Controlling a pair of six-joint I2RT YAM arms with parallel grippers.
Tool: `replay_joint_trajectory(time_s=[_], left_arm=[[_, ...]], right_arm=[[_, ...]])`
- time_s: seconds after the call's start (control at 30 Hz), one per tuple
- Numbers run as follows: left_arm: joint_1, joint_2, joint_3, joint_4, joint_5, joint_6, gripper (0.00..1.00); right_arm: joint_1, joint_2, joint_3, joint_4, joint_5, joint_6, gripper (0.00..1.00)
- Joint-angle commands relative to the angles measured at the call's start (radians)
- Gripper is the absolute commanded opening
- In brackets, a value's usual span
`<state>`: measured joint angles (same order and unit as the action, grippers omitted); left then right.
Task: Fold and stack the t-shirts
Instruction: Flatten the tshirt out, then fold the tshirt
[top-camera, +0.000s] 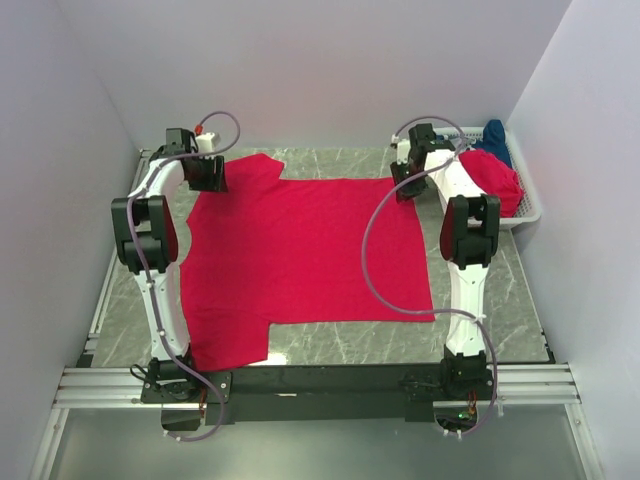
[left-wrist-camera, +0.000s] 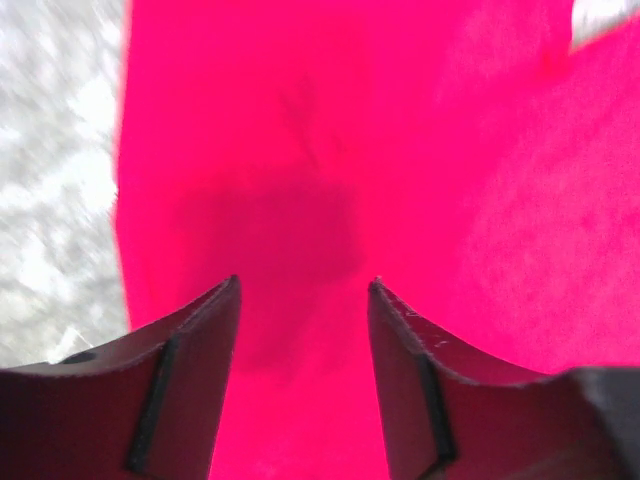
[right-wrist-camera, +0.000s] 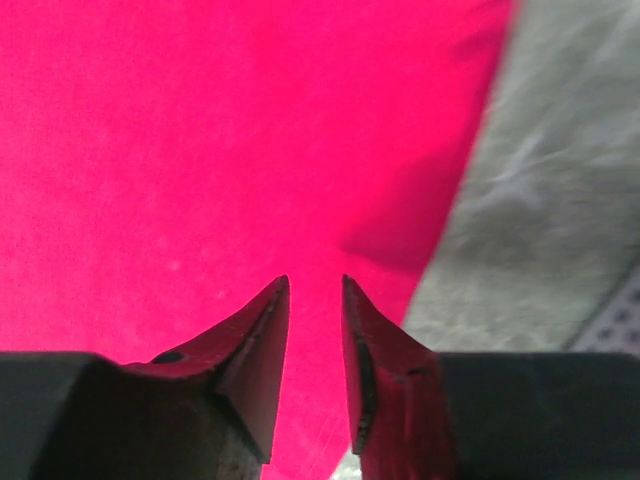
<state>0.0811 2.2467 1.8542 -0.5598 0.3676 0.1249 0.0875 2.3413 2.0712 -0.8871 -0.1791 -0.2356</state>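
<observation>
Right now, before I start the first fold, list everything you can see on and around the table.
Flat short-sleeved cloth t-shirt: one, bright red, spread out across the middle of the table.
Bunched cloth shirt: one, bright red, in the basket, spilling over its near rim.
Crumpled cloth shirt: one, dark blue, at the far end of the basket.
Plastic mesh basket: one, white, far right corner of the table.
Marble-patterned table top: one, grey, under everything.
Left gripper: one, dark, open above the flat shirt's far left sleeve.
Right gripper: one, dark, narrowly open above the flat shirt's far right corner.
</observation>
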Motion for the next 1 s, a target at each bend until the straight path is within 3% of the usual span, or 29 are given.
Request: replay_joint_trajectory(time_s=[0.0, 0.1, 0.2, 0.4, 0.97], left_arm=[[0.006, 0.04, 0.104, 0.028, -0.004, -0.025, 0.63], [0.008, 0.079, 0.184, 0.026, 0.014, -0.034, 0.73], [0.009, 0.103, 0.215, 0.031, 0.025, -0.045, 0.76], [0.009, 0.142, 0.27, 0.041, 0.019, -0.048, 0.78], [0.008, 0.221, 0.346, 0.043, -0.025, -0.025, 0.83]], right_arm=[[-0.025, -0.036, 0.072, 0.099, 0.036, 0.065, 0.36], [-0.026, 0.032, 0.165, 0.082, 0.064, 0.093, 0.4], [-0.028, 0.061, 0.213, 0.089, 0.09, 0.119, 0.44], [-0.026, 0.098, 0.211, 0.168, 0.116, 0.167, 0.51], [-0.011, 0.214, 0.259, 0.27, 0.124, 0.163, 0.58]])
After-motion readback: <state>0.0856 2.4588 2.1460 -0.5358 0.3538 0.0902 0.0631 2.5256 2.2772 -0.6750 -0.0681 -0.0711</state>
